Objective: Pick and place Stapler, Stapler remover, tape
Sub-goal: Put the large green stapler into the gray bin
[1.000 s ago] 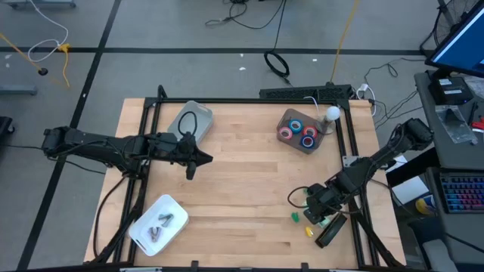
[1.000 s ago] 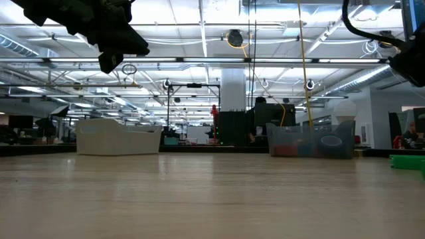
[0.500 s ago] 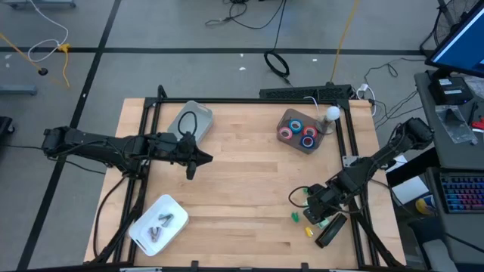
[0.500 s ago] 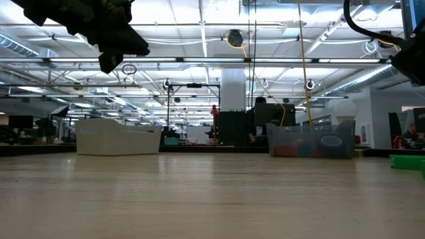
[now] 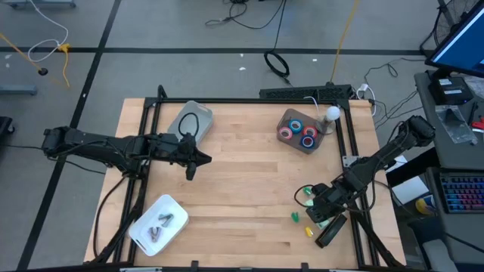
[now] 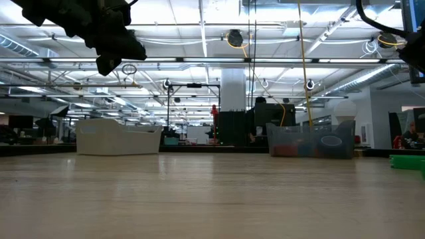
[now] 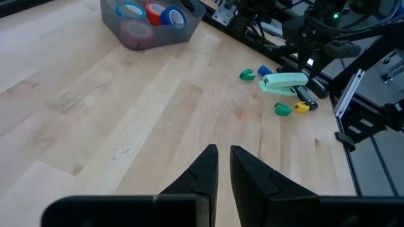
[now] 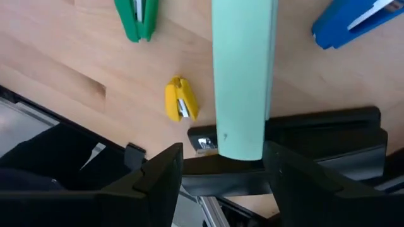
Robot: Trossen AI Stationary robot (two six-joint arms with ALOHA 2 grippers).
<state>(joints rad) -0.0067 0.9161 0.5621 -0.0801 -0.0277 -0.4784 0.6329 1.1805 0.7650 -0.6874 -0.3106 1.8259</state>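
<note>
Right hand (image 8: 221,170): fingers half open either side of the smooth mint-green stapler (image 8: 243,75), near the pale wood-grain worktop (image 5: 242,189) corner. Both wrist views separate small clip-shaped removers: green (image 8: 137,17), yellow (image 8: 180,101), blue (image 8: 353,20).
Tape (image 5: 300,131): red and blue rings in a translucent grey bin (image 7: 151,38) at the far edge.
Left hand (image 7: 222,165): fingers nearly together, raised over bare wood.

The pale green stapler (image 8: 243,75) runs off the picture's edge, so its far end is out of sight. The blue stapler remover (image 8: 353,22) is cut off too. From above, the right arm hides most of the stapler. The grey things in the white tray (image 5: 147,234) are too small to name.
</note>
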